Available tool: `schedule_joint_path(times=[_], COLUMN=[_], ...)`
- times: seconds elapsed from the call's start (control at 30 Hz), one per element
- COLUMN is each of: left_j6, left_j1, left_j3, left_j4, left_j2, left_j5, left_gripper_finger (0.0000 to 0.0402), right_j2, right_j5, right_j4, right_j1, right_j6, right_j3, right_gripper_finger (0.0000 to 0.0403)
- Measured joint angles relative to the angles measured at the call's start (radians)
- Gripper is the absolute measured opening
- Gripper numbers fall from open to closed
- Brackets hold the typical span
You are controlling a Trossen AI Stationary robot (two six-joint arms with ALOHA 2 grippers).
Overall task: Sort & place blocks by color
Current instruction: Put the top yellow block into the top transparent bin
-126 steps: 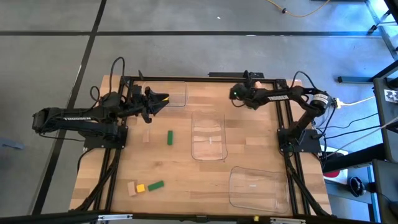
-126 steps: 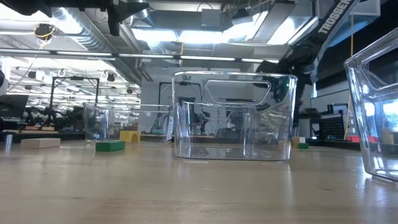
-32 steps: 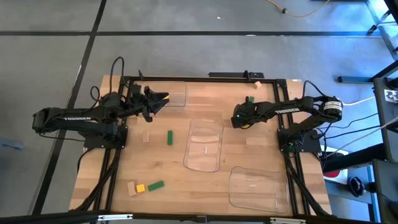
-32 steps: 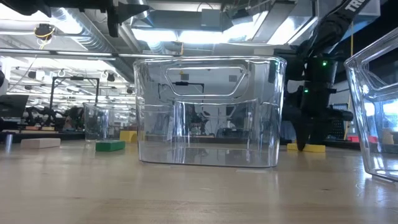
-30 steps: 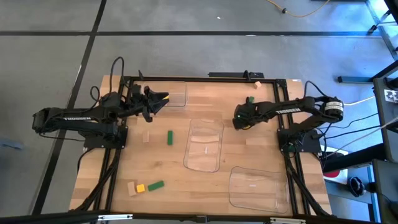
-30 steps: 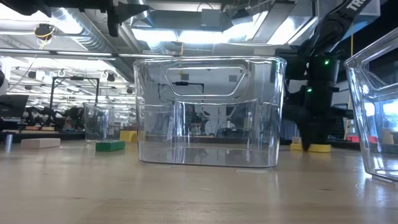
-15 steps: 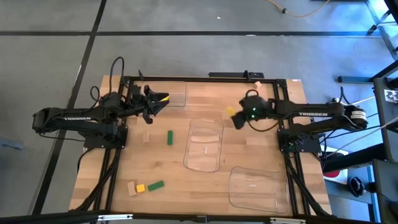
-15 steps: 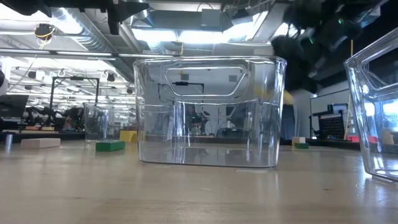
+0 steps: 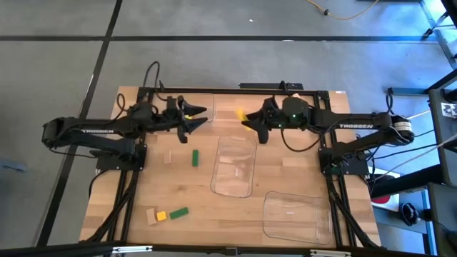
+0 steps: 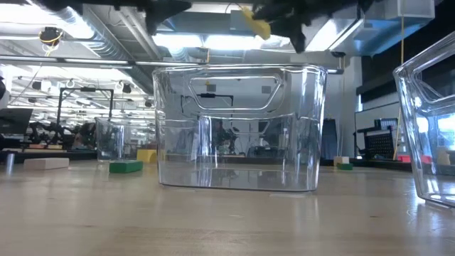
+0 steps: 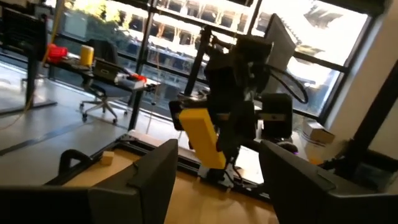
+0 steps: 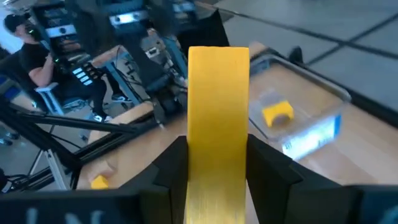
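My right gripper [image 9: 251, 121] hangs high over the far middle of the table, shut on an oblong yellow block [image 9: 243, 115] that also shows at the top of the low view [image 10: 257, 23]. My left gripper [image 9: 200, 118] is open in the air over the far-left clear tray [image 9: 207, 113], facing the right gripper. A small yellow block [image 12: 277, 113] lies in that tray. A green block [image 9: 195, 158] and a tan block [image 9: 168, 155] lie flat on the left of the table. A tan [image 9: 151, 216], a yellow [image 9: 161, 215] and a green block [image 9: 178, 212] lie near the left front edge. My right gripper pinches the oblong yellow block [image 12: 217, 155] between its two fingers [image 12: 174, 163], which lie along its long sides. The block sticks out past the fingertips toward the table's left. It is lifted clear of the table and tilted, as the left wrist view shows [image 11: 199, 134].
A clear tray [image 9: 235, 165] stands in the middle of the table and another [image 9: 293, 214] at the near right. In the low view a green block [image 10: 345, 166] lies far back on the right. A person sits beyond the table [image 12: 37, 59].
My right gripper, low at the yellow block on the table's right, has taken hold of it, lifted it clear and carried it up and left toward the far-left tray. My left gripper has moved a little to the right, toward the right gripper.
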Motion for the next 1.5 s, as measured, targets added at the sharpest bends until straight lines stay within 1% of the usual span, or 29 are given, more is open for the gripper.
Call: schedule_joint_path(times=[0.23, 0.4, 0.47, 0.57, 0.83, 0.97, 1.07, 1.23, 1.37, 1.5], left_j6=[0.003, 0.004, 0.004, 0.004, -0.02, -0.024, -0.026, -0.026, -0.025, -0.025], left_j1=[0.0, -0.001, -0.001, -0.001, -0.008, -0.011, -0.018, -0.031, -0.034, -0.033], left_j3=[0.109, 0.183, 0.205, 0.22, 0.226, 0.226, 0.227, 0.228, 0.226, 0.226], left_j4=[0.008, 0.007, 0.009, 0.01, 0.048, 0.077, 0.08, 0.081, 0.072, 0.056], left_j2=[0.141, 0.236, 0.263, 0.291, 0.303, 0.303, 0.315, 0.327, 0.328, 0.328], left_j5=[0.099, 0.157, 0.163, 0.133, 0.173, 0.234, 0.227, 0.193, 0.196, 0.194], left_gripper_finger=[0.0258, 0.0268, 0.0268, 0.0267, 0.0267, 0.0264, 0.0263, 0.0263, 0.0262, 0.0242], right_j2=[0.068, 0.093, 0.102, 0.105, 0.109, 0.128, 0.154, 0.173, 0.168, 0.167], right_j5=[-0.005, -0.003, -0.002, 0.003, -0.002, -0.009, -0.052, -0.055, -0.055, -0.056], right_j4=[0.064, 0.102, 0.101, 0.14, 0.125, 0.153, 0.171, 0.186, 0.203, 0.215], right_j1=[0.058, 0.075, 0.075, 0.083, 0.085, 0.085, 0.085, 0.087, 0.087, 0.087], right_j6=[-0.071, -0.104, -0.102, -0.106, -0.163, -0.164, -0.161, -0.153, -0.156, -0.159], right_j3=[0.086, 0.098, 0.098, 0.098, 0.098, 0.098, 0.098, 0.097, 0.097, 0.097], right_gripper_finger=[0.0126, 0.0126, 0.0126, 0.0126, 0.0126, 0.0126, 0.0126, 0.0126, 0.0126, 0.0126])
